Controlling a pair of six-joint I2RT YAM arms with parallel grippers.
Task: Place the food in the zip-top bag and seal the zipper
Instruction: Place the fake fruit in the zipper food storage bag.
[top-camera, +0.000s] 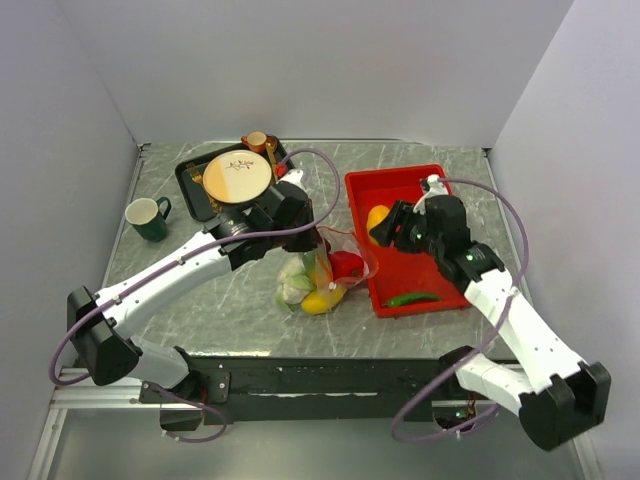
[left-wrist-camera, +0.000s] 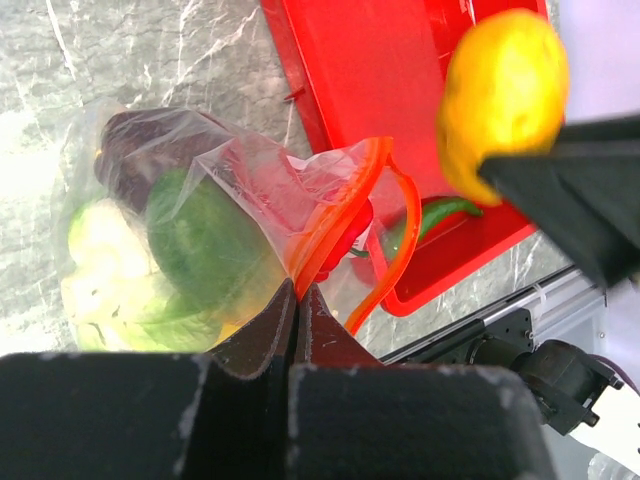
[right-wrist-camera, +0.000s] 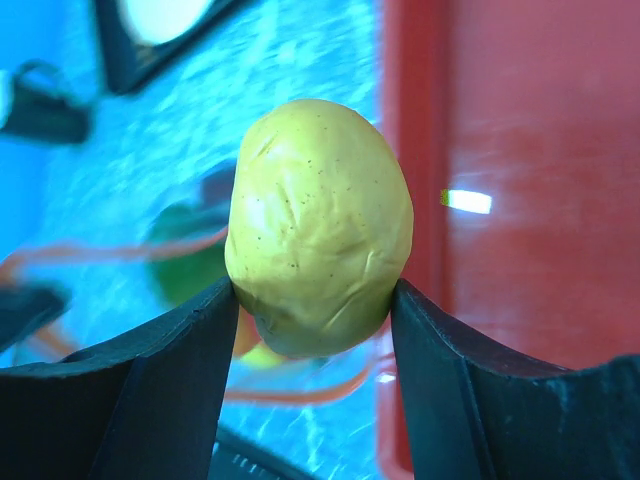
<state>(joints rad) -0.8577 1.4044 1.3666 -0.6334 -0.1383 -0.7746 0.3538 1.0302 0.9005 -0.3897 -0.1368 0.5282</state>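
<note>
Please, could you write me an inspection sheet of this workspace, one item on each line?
Surface: grey marbled table, nothing spilled that I can see.
Job's things: zip-top bag open, several foods inside; yellow mango held over the red tray edge; green chili lying in that tray.
Clutter: green mug; black tray carrying a beige plate; brown cup.
Grippers: left gripper shut on the bag by its zipper; right gripper shut on the mango.
Cables: a purple cable loops off each arm.
Surroundings: plain white walls.

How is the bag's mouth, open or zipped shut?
Open. On the zip-top bag the zipper gapes in an orange loop, its two sides apart, and the left pincer pinches the bag's rim.
</note>
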